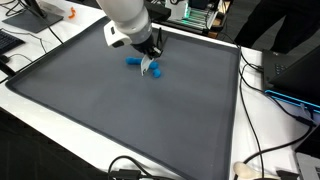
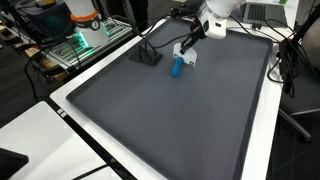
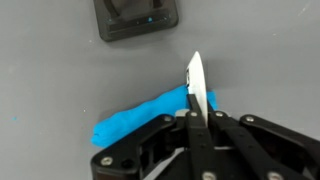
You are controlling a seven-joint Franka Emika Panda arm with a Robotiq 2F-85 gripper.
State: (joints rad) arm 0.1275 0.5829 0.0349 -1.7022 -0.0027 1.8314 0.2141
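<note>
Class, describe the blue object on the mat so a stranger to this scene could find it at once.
A dark grey mat covers most of a white table. Directly under the robot's end effector, towards the mat's edge, lies a small elongated blue object. It is the only blue thing there: its neighbours are a black box and the thin white piece the end effector grips.

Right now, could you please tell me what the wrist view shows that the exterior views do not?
Only the wrist view shows how the shut gripper pinches a thin, pointed white piece. Only the exterior views show the robot arm, the whole gray mat and the cables beside it. Both share the gripper, the blue object by it and the black device.
</note>
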